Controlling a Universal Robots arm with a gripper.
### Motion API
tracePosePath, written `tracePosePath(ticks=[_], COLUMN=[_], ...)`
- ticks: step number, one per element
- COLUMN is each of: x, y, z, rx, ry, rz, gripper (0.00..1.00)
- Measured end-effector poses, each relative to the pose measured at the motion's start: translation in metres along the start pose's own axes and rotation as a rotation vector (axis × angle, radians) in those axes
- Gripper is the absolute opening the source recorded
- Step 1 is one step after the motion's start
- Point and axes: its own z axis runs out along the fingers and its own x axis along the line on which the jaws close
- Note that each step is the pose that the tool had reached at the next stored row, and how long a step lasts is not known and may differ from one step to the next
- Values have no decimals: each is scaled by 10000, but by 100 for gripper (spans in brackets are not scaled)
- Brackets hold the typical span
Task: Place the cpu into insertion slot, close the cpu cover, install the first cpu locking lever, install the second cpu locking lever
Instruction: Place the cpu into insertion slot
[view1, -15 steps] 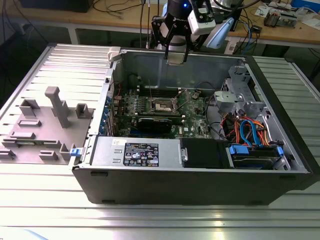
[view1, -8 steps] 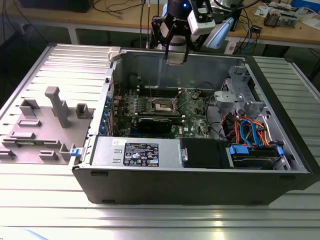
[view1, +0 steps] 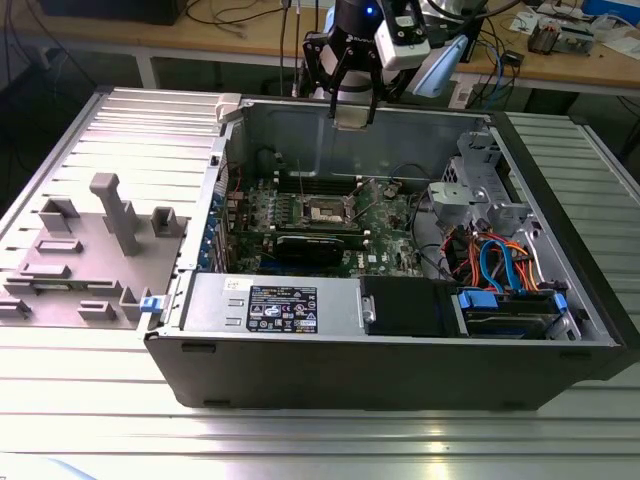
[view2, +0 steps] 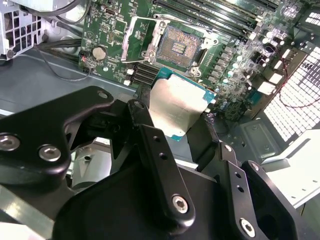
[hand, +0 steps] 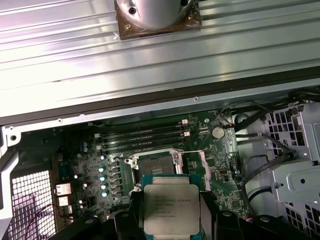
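The gripper (view1: 355, 110) hung high over the far wall of the open computer case (view1: 400, 355), which sat on the ribbed metal table (view1: 320, 440). Its black fingers (view2: 140, 112) were clamped on opposite edges of the cpu (hand: 171, 207), held clear of the board with its silvery top turned to the wrist cameras. Below it, near the middle of the green motherboard (view1: 385, 215), the insertion slot (view2: 177, 47) was bare, its contacts showing. The cpu cover (view2: 131, 37) stood swung open just beside the slot.
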Motion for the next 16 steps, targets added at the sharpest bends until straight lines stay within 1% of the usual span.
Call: tracePosePath(ticks=[16], x=[0], y=[0], z=[0], rx=[-4], ry=[-17], rz=[189], gripper=[54])
